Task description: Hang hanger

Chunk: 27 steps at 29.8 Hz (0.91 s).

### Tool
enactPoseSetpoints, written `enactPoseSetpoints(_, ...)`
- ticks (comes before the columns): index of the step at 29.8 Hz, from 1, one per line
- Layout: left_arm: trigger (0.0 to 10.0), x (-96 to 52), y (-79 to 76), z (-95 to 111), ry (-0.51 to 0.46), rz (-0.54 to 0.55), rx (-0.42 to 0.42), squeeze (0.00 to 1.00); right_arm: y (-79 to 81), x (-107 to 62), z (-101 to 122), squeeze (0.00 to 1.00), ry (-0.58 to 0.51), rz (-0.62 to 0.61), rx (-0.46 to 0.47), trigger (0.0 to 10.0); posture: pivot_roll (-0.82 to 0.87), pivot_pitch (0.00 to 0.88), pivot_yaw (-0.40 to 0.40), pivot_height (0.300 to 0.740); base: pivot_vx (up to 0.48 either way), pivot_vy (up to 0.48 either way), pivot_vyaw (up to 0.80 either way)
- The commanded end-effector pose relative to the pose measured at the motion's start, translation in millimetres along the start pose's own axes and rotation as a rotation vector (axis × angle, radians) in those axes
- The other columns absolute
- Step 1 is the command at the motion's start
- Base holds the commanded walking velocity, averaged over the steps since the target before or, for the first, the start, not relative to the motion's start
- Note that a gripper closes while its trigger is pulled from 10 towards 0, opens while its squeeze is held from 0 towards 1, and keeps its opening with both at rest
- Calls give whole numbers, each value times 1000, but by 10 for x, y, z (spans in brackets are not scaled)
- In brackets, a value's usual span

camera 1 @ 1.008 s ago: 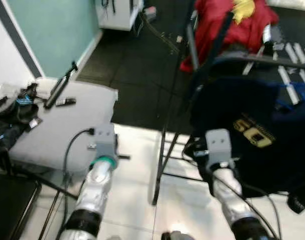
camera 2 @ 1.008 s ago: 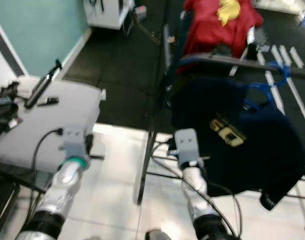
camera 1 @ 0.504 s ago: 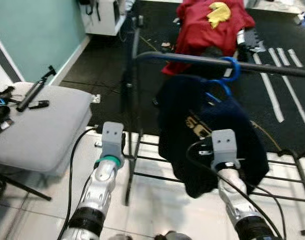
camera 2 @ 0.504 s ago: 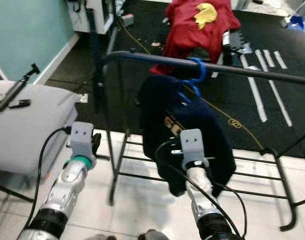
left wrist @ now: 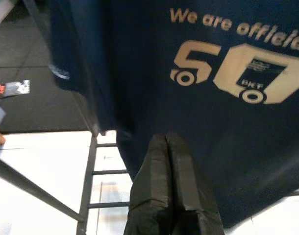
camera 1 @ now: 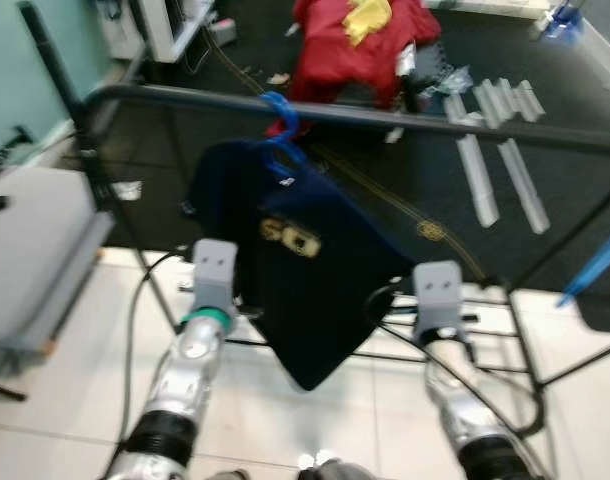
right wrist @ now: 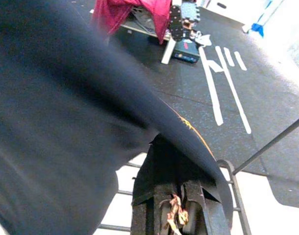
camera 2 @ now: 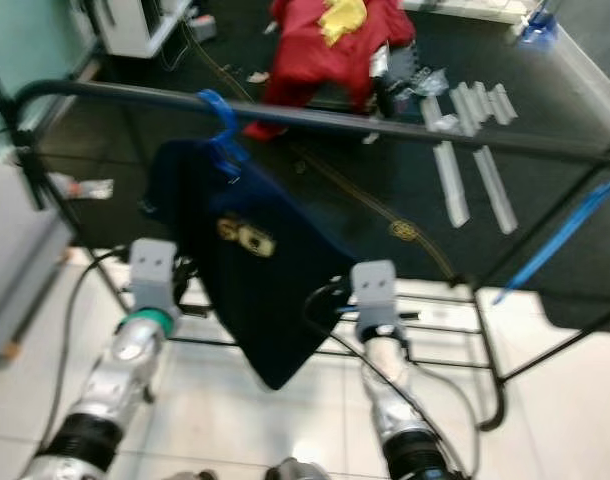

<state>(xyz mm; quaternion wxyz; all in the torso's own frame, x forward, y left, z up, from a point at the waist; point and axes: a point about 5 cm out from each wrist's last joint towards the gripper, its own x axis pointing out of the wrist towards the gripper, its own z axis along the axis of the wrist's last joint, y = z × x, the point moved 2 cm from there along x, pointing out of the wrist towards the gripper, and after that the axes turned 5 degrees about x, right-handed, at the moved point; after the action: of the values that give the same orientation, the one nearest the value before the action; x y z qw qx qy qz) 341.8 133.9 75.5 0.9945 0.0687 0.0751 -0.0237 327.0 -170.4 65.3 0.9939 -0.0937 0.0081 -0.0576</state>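
Camera swung right; hanger [camera 1: 281, 112] on rail [camera 1: 405, 122]

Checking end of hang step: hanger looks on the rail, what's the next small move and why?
Probably draw both arms back and leave it. The blue hanger is hooked over the rack rail and the navy shirt hangs from it. The left pincer is shut and empty just short of the shirt; the right pincer sits partly under its hem.

A robot workspace: a black clothes rack [camera 2: 405, 125] holds a navy T-shirt [camera 2: 250, 270] on a blue hanger [camera 2: 220, 125], red clothing [camera 2: 315, 45] lies heaped on dark matting [camera 2: 385, 190], with white floor tiles [camera 2: 545, 400] nearer.
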Motion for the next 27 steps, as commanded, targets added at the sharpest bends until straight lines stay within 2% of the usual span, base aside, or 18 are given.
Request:
enactPoseSetpoints(1, 10000, -29, 69, -117, 46, 23, -7, 0, 64, -27, -56, 0, 27, 20, 0, 10000, -23, 57, 23, 740, 0, 420, 0)
enactPoseSetpoints(15, 10000, -7, 98, -82, 29, 34, 14, 0, 146, -61, -97, 0, 42, 45, 9, 10000, -20, 36, 31, 740, 0, 30, 0)
enactPoseSetpoints(21, 10000, -3, 103, -90, 37, 30, 27, 0, 156, -76, -115, 0, 49, 50, 7, 10000, -19, 35, 32, 740, 0, 431, 0)
enactPoseSetpoints(27, 10000, 5, 89, -77, 32, 26, 28, 0, 108, -70, -65, 0, 19, 2, 7, 10000, -21, 40, 35, 740, 0, 0, 0)
